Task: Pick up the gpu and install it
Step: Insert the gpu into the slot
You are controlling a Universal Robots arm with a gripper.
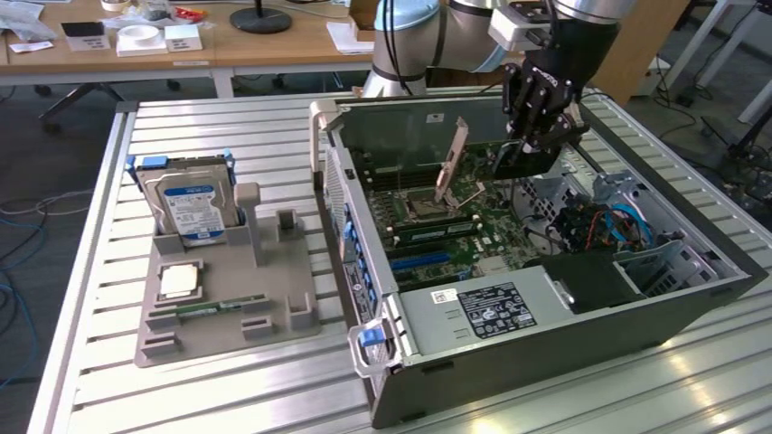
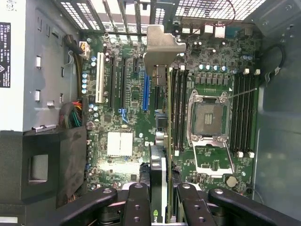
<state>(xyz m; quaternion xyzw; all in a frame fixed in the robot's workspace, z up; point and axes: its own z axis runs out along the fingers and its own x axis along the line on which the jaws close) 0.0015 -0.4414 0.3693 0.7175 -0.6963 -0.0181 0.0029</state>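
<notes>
My gripper (image 1: 534, 134) hangs inside the open computer case (image 1: 531, 348), above the far part of the motherboard (image 1: 465, 226). It is shut on the gpu (image 1: 526, 161), a thin dark card held on edge below the fingers. In the wrist view the gpu (image 2: 158, 162) appears edge-on between the two black fingers (image 2: 138, 200), and its silvery bracket (image 2: 162, 44) reaches toward the case's rear grille. The card hovers over the motherboard (image 2: 122, 141), close beside the long blue slot (image 2: 145, 92) and apart from the board.
The CPU socket (image 2: 209, 117) stands open with its lid raised (image 1: 449, 167). Memory slots flank it. A power supply (image 1: 494, 312) and black duct (image 1: 591, 280) fill the case's near end. On the grey tray (image 1: 223, 339) sit a blue-labelled hard drive (image 1: 191, 203), a processor (image 1: 179, 280) and a memory stick (image 1: 217, 308).
</notes>
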